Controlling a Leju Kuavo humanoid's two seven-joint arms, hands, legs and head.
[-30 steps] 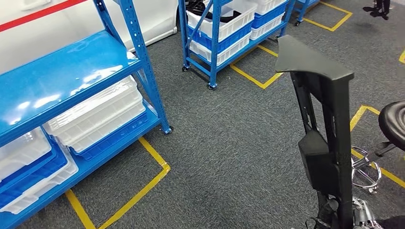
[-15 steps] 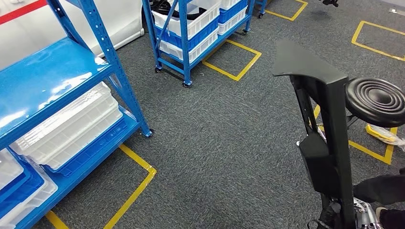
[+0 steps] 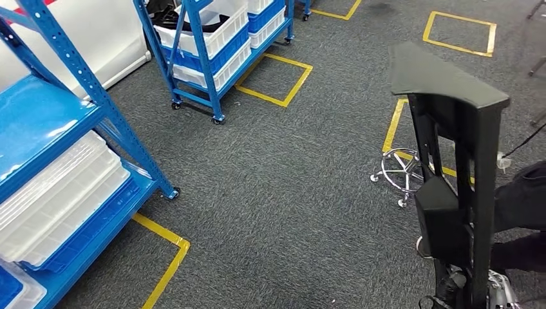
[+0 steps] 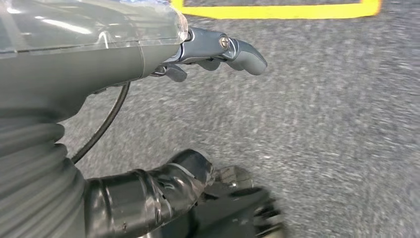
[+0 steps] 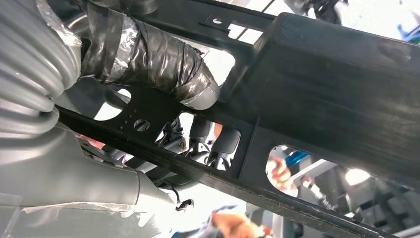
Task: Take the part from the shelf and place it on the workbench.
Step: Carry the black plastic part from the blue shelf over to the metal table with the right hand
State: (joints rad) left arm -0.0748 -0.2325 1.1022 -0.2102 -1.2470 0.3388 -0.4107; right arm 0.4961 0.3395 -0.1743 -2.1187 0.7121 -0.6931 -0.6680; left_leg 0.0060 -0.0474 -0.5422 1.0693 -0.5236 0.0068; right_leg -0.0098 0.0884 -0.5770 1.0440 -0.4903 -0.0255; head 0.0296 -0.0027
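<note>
Part (image 3: 451, 129), a long black plastic bracket, stands upright at right of the head frame, gripped low down by the right hand (image 3: 473, 290), whose fingers (image 5: 163, 64) wrap its frame. Left hand (image 4: 148, 54) hangs over grey carpet (image 3: 290, 193) holding nothing, thumb (image 4: 233, 47) spread. Blue shelf (image 3: 58, 129) with white crates (image 3: 58, 193) at left, stool base (image 3: 396, 174) centre-right

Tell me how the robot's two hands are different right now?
The right hand grips the black part and holds it upright. The left hand holds nothing, hanging over the grey carpet. Both hands have grey ribbed covers and a part wrapped in dark tape.
</note>
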